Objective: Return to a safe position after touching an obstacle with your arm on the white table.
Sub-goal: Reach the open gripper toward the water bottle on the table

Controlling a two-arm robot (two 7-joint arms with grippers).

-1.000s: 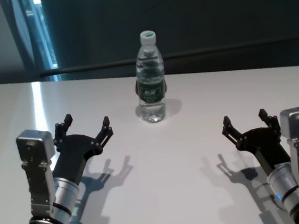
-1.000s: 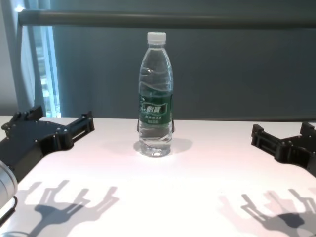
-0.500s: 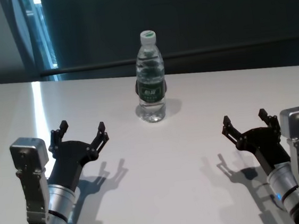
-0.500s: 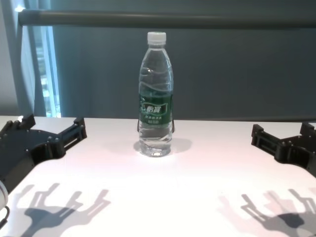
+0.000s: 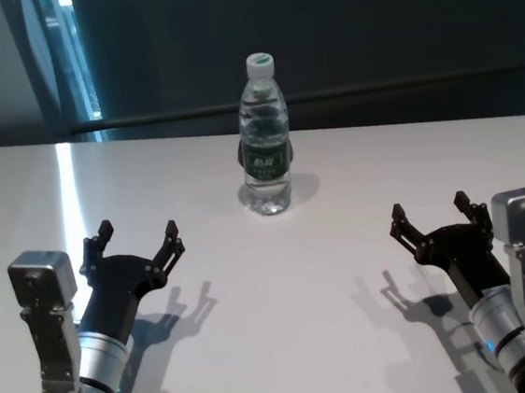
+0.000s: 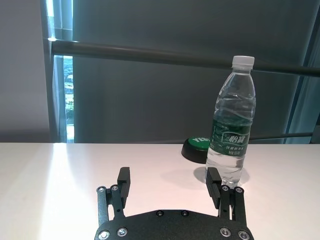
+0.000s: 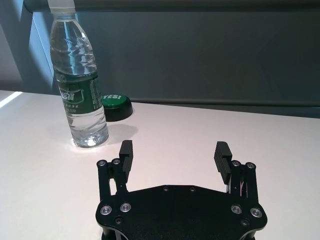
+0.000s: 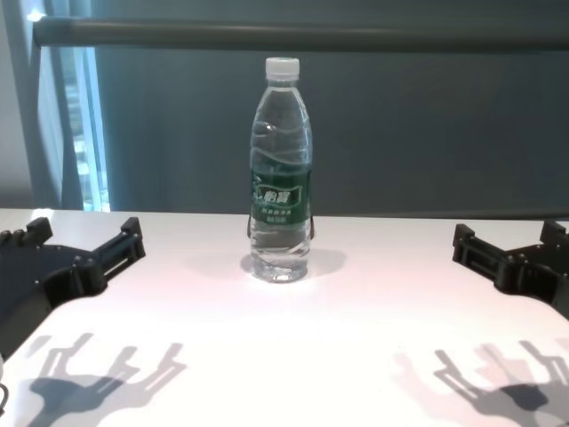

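Obstacle: bottle (image 5: pixel 265 135) stands upright near the middle of the white worktop (image 5: pixel 300 286), toward its far side, cap on, nothing touching it.
Behind the bottle: a low dark disc with a green top (image 7: pixel 116 107) sits just beyond its base, partly hidden in the head view.
Left claw: the left claw (image 5: pixel 134 244) hovers low over the near left part of the worktop, well apart from the bottle, its fingers spread wide and holding nothing.
Right claw: the right claw (image 5: pixel 431 217) is parked over the near right part, also spread and holding nothing, well apart from the bottle.
Step in hand: judged to be the withdrawal of the left arm toward its rest pose, close to done.
Doing it well: keep the pull straight back toward the body and away from the bottle; avoid any sideways sweep toward the centre, since a tall light bottle would likely tip at a nudge; keep the claw above the surface so it does not drag; finish level with the right arm's pose.
Change, left: since a second ago the left claw has drawn back toward the robot and slightly outward, widening the gap to the bottle.
Change, rest: the bottle, the disc and the right claw are where they were.
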